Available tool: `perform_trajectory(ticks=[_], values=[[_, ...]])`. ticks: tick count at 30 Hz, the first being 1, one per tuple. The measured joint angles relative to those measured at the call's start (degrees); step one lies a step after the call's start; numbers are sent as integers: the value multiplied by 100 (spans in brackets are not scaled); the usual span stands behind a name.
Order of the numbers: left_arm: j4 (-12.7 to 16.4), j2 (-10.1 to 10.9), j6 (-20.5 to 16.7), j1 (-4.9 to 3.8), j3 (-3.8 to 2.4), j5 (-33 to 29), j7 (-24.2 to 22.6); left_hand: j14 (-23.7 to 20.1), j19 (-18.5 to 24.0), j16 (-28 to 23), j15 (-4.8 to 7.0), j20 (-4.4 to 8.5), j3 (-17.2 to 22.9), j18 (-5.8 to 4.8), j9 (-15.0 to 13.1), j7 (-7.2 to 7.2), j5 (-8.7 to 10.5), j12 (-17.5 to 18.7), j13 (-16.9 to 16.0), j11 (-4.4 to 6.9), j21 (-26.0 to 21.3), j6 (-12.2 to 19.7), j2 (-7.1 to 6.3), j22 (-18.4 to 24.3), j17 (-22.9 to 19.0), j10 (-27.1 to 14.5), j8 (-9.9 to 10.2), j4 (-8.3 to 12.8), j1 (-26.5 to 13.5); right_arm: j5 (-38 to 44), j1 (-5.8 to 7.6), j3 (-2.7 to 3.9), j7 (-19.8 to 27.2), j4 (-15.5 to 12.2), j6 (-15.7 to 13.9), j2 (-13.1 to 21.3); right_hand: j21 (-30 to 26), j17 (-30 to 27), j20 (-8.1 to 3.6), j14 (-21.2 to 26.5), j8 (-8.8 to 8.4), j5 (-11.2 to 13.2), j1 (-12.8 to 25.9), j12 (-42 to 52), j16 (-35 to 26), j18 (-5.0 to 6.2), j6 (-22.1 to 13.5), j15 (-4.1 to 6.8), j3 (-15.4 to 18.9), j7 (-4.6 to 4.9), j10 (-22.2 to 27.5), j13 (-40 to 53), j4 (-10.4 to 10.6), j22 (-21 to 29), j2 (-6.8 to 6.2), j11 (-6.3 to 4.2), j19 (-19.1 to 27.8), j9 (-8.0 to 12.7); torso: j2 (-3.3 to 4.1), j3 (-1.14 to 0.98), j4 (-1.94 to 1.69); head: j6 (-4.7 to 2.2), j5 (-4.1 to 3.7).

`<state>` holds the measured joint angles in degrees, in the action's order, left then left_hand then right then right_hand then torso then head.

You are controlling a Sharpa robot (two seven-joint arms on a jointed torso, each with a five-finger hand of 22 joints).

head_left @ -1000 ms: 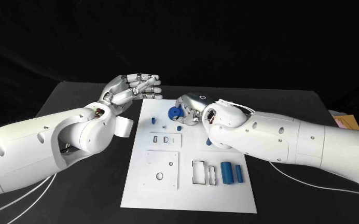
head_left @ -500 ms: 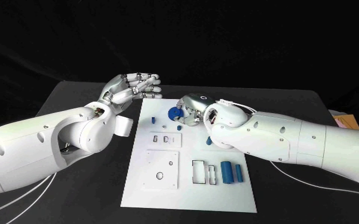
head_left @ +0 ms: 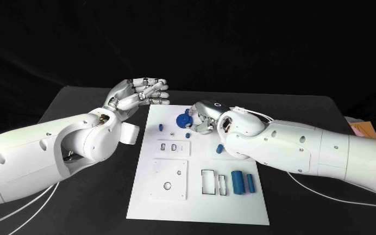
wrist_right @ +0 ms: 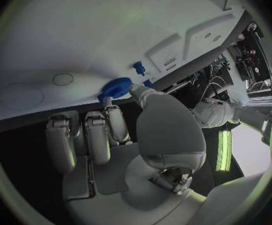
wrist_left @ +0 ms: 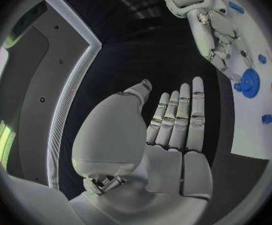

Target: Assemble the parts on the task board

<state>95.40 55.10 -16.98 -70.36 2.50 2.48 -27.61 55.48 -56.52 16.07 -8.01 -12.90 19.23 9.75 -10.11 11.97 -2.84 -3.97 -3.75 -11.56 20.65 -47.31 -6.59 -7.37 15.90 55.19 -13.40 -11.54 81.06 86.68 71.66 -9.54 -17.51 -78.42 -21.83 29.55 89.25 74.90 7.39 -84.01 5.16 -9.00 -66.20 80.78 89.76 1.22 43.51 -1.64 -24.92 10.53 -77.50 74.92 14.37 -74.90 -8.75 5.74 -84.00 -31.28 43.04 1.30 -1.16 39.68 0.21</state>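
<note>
The white task board (head_left: 200, 202) lies in the middle of the black table. My right hand (head_left: 205, 116) hovers over the board's far end and has its thumb and a finger beside a blue gear; the right wrist view shows the gear (wrist_right: 116, 88) at the fingertips (wrist_right: 118, 116), on the board (wrist_right: 73, 40). My left hand (head_left: 141, 94) is off the board's far left corner, flat with straight fingers and holding nothing. The left wrist view shows the left palm (wrist_left: 173, 135) with the gear (wrist_left: 248, 82) beyond it. Two blue cylinders (head_left: 244, 183) lie near the board's right side.
A small blue peg (head_left: 161, 127) stands left of the gear, and other small blue pieces (head_left: 188, 134) (head_left: 218, 148) sit near my right hand. Raised white plates with slots (head_left: 172, 146) and holes (head_left: 169, 178) occupy the board's left half. A pale object (head_left: 361, 127) lies at the table's right edge.
My right hand has drifted slightly to the right and nearer to me, leaving the gear in place. The left hand has stayed put.
</note>
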Motion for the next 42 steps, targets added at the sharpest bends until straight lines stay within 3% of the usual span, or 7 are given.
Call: perform_trajectory(ticks=[9, 14, 22, 26, 29, 34, 42], values=[[-45, 14, 0, 1, 1, -2, 0, 0, 0, 0, 0, 0, 0, 0, 0, 0, 0, 0, 0, 0, 0, 0, 0, 0, -1, 0, 0, 0, 0, -117, 15, 15, 187, -529, -559, 528, 0, 5, 0, 0, -44, -64, -83, 23, 0, 1, 0, 0, -96, 0, 0, -1, -96, -5, 54, 0, 0, 71, -8, -2, 8, -27, -3], [-99, 16, 0, 1, 1, -7, 1, 0, 0, 0, 0, 0, 0, 0, 0, 0, 0, 0, 0, -21, 0, 0, 0, 5, 5, -21, 23, 0, 0, -493, 144, 28, 594, -886, -1003, 1001, -85, 4, 0, 0, -106, -244, -261, -17, 0, 2, 52, 0, -237, 26, 22, -1, -239, -4, -78, 22, 0, 199, -33, -13, 28, -44, -4], [-174, 9, 3, 4, 2, -18, 1, 0, 0, 0, 0, 0, 0, 0, 5, 13, 0, 0, 0, -21, 0, 13, 0, 5, 5, -21, 23, 0, 0, -1422, 273, 33, 1439, -1295, -963, 2048, -152, 4, 0, 0, -98, -477, -942, -91, 0, 2, 193, 0, -435, 38, 147, -1, -875, -4, -275, 20, 0, 358, -101, -34, 104, -66, -116], [-206, 0, 6, 11, 4, -22, 1, 0, 0, -21, 0, 0, 0, 0, 5, 21, 0, 0, 0, -21, 0, 21, 0, 4, 4, -21, 23, 0, 0, -1757, 269, 28, 1799, -1321, -776, 2401, -205, 4, -3, 1, 34, -476, -1031, -91, 0, 3, 381, 9, -483, -31, 159, -1, -1011, -4, -321, -12, 0, 374, -124, -57, 142, -74, -195], [-229, -1, 7, 14, 4, -24, 2, 0, 0, -21, 0, 0, 0, 0, 5, 21, 0, 0, 0, -21, 0, 21, 0, 4, 4, -21, 23, 0, 0, -1914, 259, 25, 1999, -1269, -712, 2600, -205, 3, -232, 5, 101, -456, -1036, -91, 0, 3, 344, 285, -482, -266, 93, -2, -1056, -3, -326, -322, 1, 421, -136, -71, 164, -75, -226], [-250, -10, 10, 18, 6, -27, 6, 0, 0, -21, 0, 0, 0, 0, 4, 21, 0, 0, 0, -21, 0, 21, 0, 4, 4, -20, 23, 0, 0, -2092, 191, 22, 2223, -1000, -634, 2815, -205, 3, -331, 13, 101, -408, -996, -91, 0, 3, 233, 364, -457, -379, 33, -2, -1092, -3, -365, -402, 0, 452, -149, -100, 195, -68, -247], [-273, -7, 13, 25, 6, -30, 11, -21, 0, -21, -21, 0, 0, 0, 4, 21, 0, 0, 0, -21, 0, 21, 0, 4, 11, -20, 23, 0, 0, -2168, -59, 5, 2294, -669, -530, 2824, -61, 3, -341, 0, 101, -383, -982, -60, 0, 3, 157, 392, -452, -343, 13, 3, -1088, -2, -379, -423, -10, 465, -144, -118, 211, -40, -240]])
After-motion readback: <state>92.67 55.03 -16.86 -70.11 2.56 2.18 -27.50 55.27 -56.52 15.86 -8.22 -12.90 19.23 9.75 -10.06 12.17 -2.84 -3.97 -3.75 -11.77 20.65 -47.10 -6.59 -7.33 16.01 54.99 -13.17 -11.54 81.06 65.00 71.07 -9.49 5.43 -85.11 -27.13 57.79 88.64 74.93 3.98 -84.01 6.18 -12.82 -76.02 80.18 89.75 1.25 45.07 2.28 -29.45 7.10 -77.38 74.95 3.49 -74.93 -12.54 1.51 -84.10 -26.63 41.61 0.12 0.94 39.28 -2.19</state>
